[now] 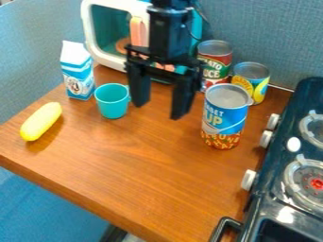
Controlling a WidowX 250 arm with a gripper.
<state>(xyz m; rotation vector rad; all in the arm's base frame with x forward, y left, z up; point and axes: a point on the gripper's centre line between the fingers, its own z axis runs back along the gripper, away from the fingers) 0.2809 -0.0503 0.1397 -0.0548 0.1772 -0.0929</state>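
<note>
The black gripper hangs over the back middle of the wooden table, fingers apart and nothing between them. Just left of its left finger stands a teal cup, upright. To the right of the gripper is a blue and red soup can. Behind that can stand a red tomato can and a yellow and blue can. A blue and white milk carton is upright at the back left. A yellow, elongated toy vegetable lies near the table's left edge.
A toy microwave with a white frame stands behind the gripper. Along the right side is a dark toy stove with white knobs and burners. The wooden table ends in a slanting front edge at lower left.
</note>
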